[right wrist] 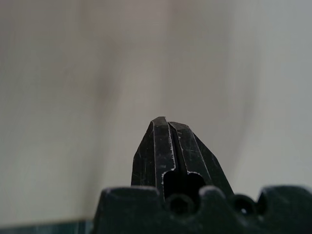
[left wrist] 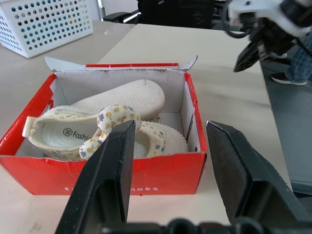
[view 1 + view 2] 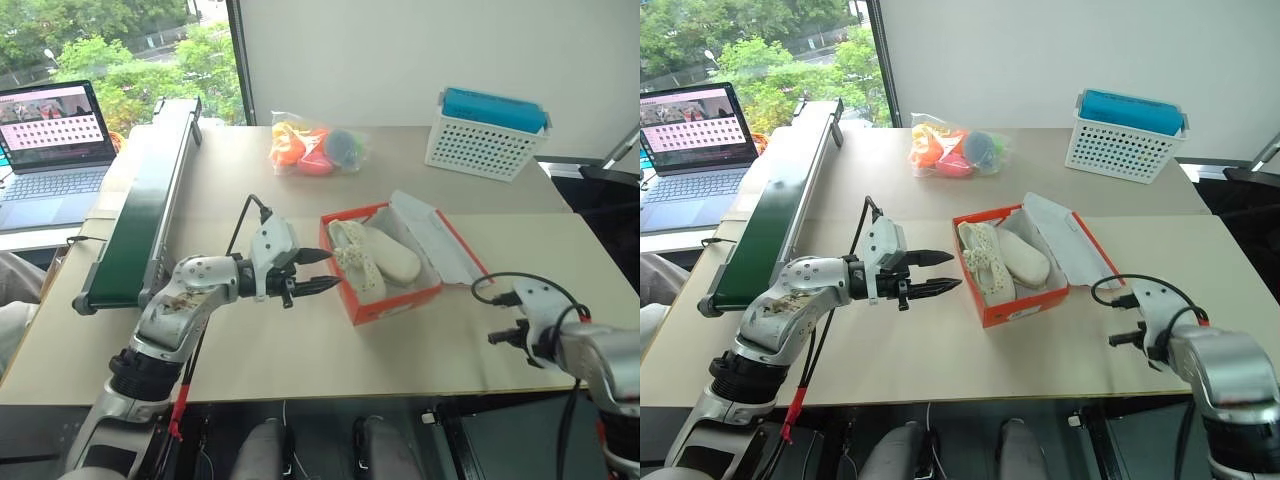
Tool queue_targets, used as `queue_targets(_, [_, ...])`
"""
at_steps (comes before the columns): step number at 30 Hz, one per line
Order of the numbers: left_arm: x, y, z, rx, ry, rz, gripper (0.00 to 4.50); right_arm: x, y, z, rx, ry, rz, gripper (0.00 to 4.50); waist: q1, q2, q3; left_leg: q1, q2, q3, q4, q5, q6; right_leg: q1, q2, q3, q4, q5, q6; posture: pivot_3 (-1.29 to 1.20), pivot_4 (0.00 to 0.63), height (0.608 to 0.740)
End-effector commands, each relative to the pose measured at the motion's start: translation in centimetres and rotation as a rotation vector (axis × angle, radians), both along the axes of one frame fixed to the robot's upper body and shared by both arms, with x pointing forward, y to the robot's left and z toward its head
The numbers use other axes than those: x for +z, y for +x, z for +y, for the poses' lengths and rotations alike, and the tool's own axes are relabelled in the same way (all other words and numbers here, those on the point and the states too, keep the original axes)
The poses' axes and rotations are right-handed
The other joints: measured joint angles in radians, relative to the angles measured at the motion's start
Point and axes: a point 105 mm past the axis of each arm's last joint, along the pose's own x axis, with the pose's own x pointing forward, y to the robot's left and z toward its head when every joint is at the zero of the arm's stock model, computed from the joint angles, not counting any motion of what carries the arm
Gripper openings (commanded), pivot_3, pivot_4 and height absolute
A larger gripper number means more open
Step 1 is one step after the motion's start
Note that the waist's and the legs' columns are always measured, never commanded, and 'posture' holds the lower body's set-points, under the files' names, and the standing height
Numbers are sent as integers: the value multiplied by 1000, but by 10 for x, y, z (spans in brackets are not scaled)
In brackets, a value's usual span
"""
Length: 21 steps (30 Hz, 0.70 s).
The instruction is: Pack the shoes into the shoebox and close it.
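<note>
The shoebox (image 3: pixel 395 290), red-orange with its lid (image 3: pixel 430 235) hinged open toward the right, sits at the centre of the frame on the table (image 3: pixel 300 340). Both shoes (image 3: pixel 375 258) lie inside it, side by side, one sole-up. The left gripper (image 3: pixel 318 271), left of centre, points at the box's near end without touching it, jaws apart and empty. The right gripper (image 1: pixel 168 127) hangs over bare table at lower right, jaws pressed together. A white perforated basket (image 3: pixel 485 145) stands at upper right, bagged toys (image 3: pixel 315 148) at upper centre, a laptop (image 3: pixel 55 150) at upper left.

both shoes (image 3: pixel 372 257) lie in the shoebox (image 3: pixel 395 303) — basket (image 3: pixel 486 134) behind it.
</note>
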Motion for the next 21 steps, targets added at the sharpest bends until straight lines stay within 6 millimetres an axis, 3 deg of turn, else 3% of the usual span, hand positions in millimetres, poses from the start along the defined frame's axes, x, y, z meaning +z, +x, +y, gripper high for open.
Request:
queue_targets(1, [11, 0, -2, -18, -7, -43, 2440, 9, 22, -6, -75, 90, -86, 76, 2, 0, 0, 0, 0, 0, 0, 0, 0, 0, 0, 0, 0, 0, 0, 0, 150, 699])
queue_targets(9, [14, 2, -1, -9, -9, -45, 2440, -2, 55, -20, -388, 505, -122, 76, 11, 0, 0, 0, 0, 0, 1, 0, 1, 2, 0, -2, -1, 1, 0, 0, 150, 699])
queue_targets(16, [15, 3, 0, 3, -14, -48, 2440, -15, 61, -30, -618, 740, -82, 76, 8, 0, 0, 0, 0, 0, 1, 0, 1, 3, 0, -2, -1, 2, 0, 0, 150, 699])
queue_targets(21, [17, 5, 1, 16, -18, -53, 2440, -27, 74, -19, -736, 936, -90, 76, -1, 0, 0, 2, 0, 0, 1, 0, 1, 6, 0, -2, -2, 2, 1, 0, 150, 699])
